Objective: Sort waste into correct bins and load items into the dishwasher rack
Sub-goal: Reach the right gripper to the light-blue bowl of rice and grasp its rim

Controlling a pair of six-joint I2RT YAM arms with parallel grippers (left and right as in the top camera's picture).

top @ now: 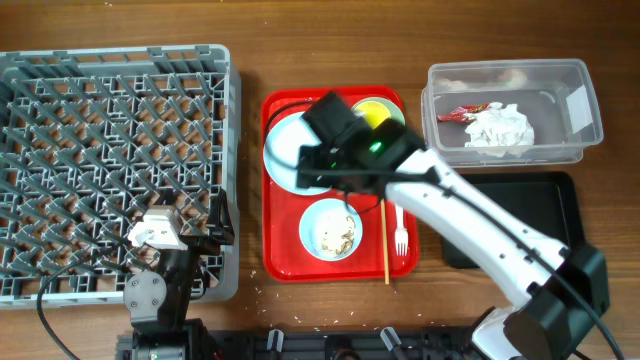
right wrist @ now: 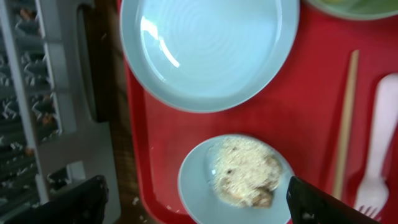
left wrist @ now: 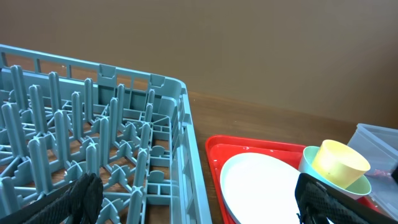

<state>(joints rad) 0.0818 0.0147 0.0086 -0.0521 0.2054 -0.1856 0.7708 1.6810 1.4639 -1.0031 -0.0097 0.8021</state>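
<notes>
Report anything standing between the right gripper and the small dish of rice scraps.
Nothing visible does. In the right wrist view the right gripper hangs open over the small pale-blue dish; the chopstick and white fork lie off to one side.

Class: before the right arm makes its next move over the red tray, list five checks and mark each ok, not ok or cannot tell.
1. Right end effector open and empty: ok.
2. Small dish free of food scraps: not ok.
3. Red wrapper and tissue inside clear tub: ok.
4. Yellow cup apart from green bowl: not ok, it sits in the bowl.
5. Left end effector open: ok.
</notes>
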